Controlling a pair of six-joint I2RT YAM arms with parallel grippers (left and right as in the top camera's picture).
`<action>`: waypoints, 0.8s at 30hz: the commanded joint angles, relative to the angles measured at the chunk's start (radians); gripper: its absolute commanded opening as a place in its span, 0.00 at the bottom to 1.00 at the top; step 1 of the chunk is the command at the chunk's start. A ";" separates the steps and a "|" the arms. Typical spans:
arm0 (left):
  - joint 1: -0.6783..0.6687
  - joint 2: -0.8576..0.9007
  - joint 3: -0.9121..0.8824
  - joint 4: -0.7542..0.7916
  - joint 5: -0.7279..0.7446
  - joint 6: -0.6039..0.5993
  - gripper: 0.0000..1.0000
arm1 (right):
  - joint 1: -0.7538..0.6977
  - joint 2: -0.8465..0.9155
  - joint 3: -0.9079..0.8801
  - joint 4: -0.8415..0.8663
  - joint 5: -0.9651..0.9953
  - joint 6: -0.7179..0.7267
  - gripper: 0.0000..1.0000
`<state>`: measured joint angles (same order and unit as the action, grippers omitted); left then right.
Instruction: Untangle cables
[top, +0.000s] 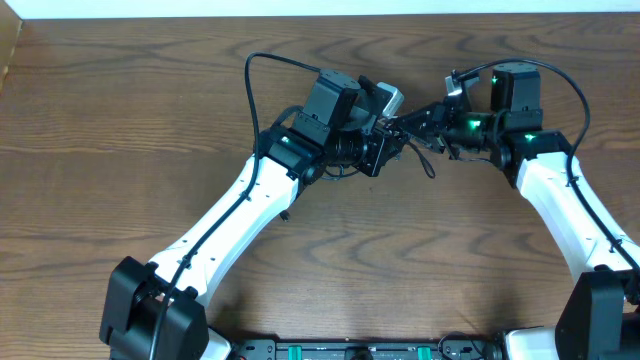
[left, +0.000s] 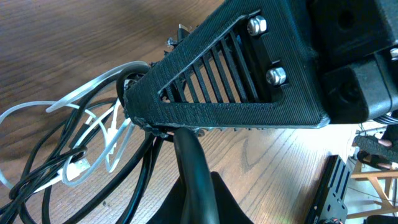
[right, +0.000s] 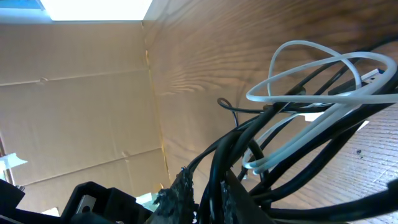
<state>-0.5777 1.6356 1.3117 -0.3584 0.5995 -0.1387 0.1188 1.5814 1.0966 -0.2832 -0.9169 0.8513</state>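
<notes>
The cables are bunched between my two grippers at the table's middle; in the overhead view only a black loop (top: 428, 165) shows. The left wrist view shows black cords (left: 37, 180) tangled with a white one (left: 93, 124). The right wrist view shows the white cable (right: 311, 68) looped over black ones (right: 298, 155). My right gripper (top: 412, 122) (right: 208, 193) is part open around black cables; its ribbed finger (left: 217, 81) fills the left wrist view. My left gripper (top: 385, 150) (left: 196, 186) sits right against it, shut on a black cable.
The wooden table (top: 150, 120) spreads all round. A cardboard wall (right: 74, 93) stands at the table's edge, and cardboard shows at the far left (top: 8, 50). The arms' own thick wires arch above them (top: 250, 80) (top: 580, 95).
</notes>
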 joint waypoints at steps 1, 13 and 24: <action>-0.007 0.010 0.014 0.005 -0.011 -0.005 0.08 | 0.040 -0.016 0.002 0.002 -0.072 0.008 0.13; -0.007 0.010 0.014 0.004 -0.037 -0.005 0.08 | 0.093 -0.016 0.002 0.002 -0.089 0.028 0.14; -0.007 0.010 0.014 -0.021 -0.047 -0.005 0.08 | 0.103 -0.016 0.002 0.002 0.043 -0.021 0.01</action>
<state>-0.5770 1.6356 1.3113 -0.3912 0.5465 -0.1387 0.1776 1.5814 1.0966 -0.2741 -0.8379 0.8574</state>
